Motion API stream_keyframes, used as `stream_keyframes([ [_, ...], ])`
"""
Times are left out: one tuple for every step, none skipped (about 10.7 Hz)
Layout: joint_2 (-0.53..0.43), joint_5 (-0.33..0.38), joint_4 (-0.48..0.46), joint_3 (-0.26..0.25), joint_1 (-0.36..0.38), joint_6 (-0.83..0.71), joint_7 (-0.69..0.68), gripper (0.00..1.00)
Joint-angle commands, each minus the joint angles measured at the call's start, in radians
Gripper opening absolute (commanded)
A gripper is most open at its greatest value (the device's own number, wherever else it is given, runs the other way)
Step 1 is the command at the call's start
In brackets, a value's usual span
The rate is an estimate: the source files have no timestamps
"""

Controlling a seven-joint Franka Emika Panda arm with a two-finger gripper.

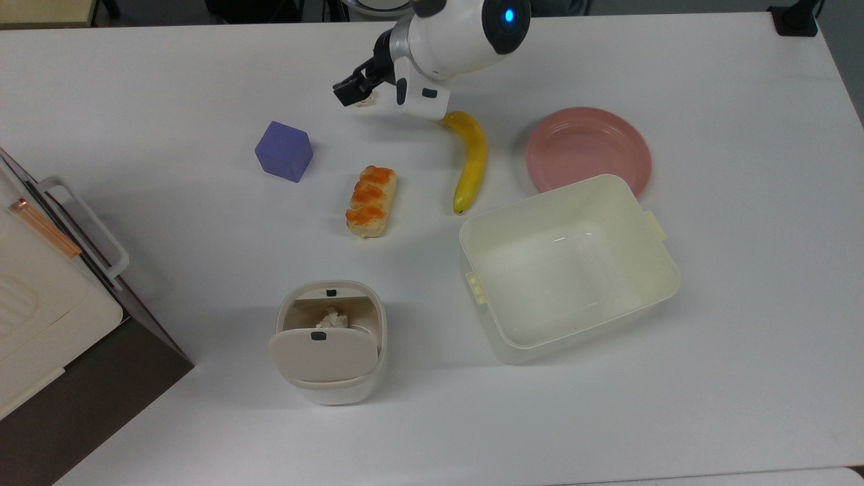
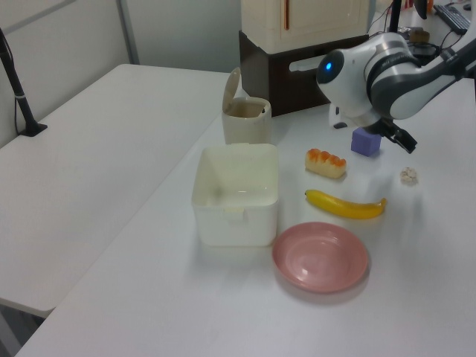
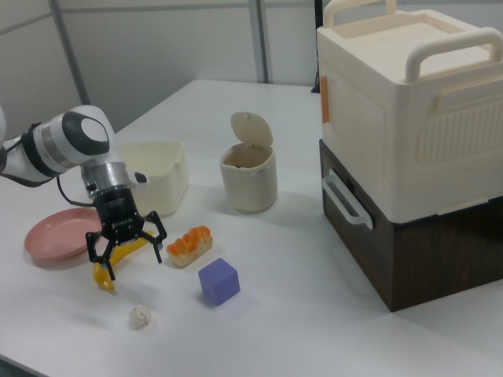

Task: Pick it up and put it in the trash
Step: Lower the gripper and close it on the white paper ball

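Paper wad [image 3: 140, 316] on table, not yet grabbed. Gripper [image 3: 126, 250] above it, fingers spread, empty. Bin [image 1: 330, 343] lid tilted open. Grab + drop left.

Your top view looks straight down on the white table [image 1: 135, 101]. Your left view looks obliquely from the pink plate [image 2: 320, 256] end; your right view faces back from the opposite side, closer. All share the trash [image 3: 248, 177].
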Motion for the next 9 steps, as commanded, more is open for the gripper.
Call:
stream_keyframes([
  [0.036,-0.056,-0.029,-0.004,0.046,-0.070,0.026,1.00],
  [0.050,-0.065,-0.033,-0.004,0.049,-0.073,0.029,0.99],
  [0.074,-0.091,-0.033,-0.004,0.058,-0.091,0.032,0.97],
  [0.117,-0.115,-0.029,-0.004,0.081,-0.116,0.034,0.97],
  [0.154,-0.137,-0.023,-0.004,0.097,-0.133,0.043,0.97],
  [0.172,-0.142,-0.023,-0.004,0.101,-0.131,0.080,0.97],
  [0.203,-0.145,-0.023,-0.004,0.107,-0.131,0.117,0.96],
  [0.217,-0.157,-0.023,-0.004,0.106,-0.130,0.137,0.90],
  [0.220,-0.160,-0.020,-0.004,0.104,-0.128,0.138,0.79],
])
